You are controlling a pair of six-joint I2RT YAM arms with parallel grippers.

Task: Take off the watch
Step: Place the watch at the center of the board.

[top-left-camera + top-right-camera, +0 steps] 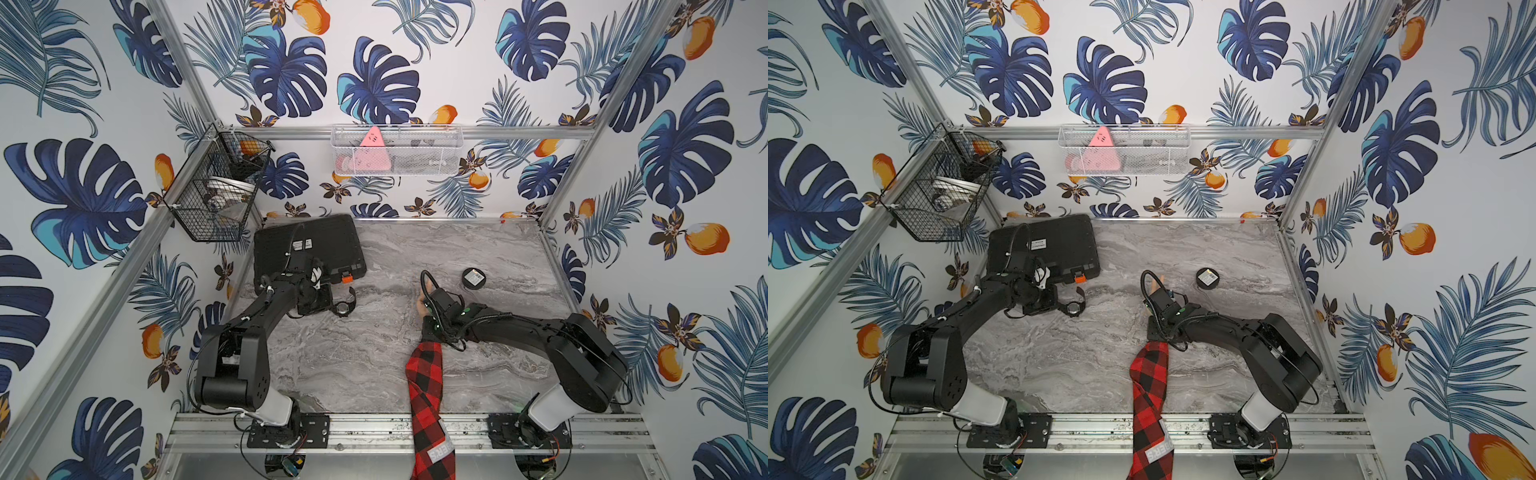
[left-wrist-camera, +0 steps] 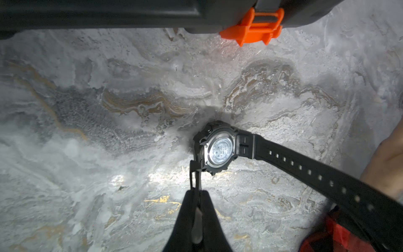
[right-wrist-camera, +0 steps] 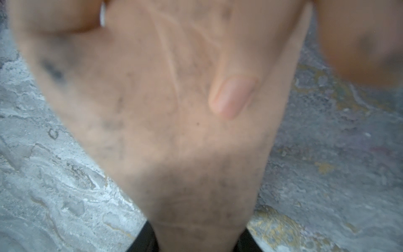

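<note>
L tool (image 2: 196,194) pinches watch (image 2: 218,150) nr case (image 2: 130,13).

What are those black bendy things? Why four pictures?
They are two robot arms, each ending in a pinching tool. Two pictures look down from above; the other two come from little cameras on the arms' wrists. On the grey table lie a black case and a round tin. A person's arm in a red checked sleeve reaches in. The left tool is pinched shut on the watch by its strap, away from that arm. The right tool is at the bare arm; its camera sees mostly skin.
</note>
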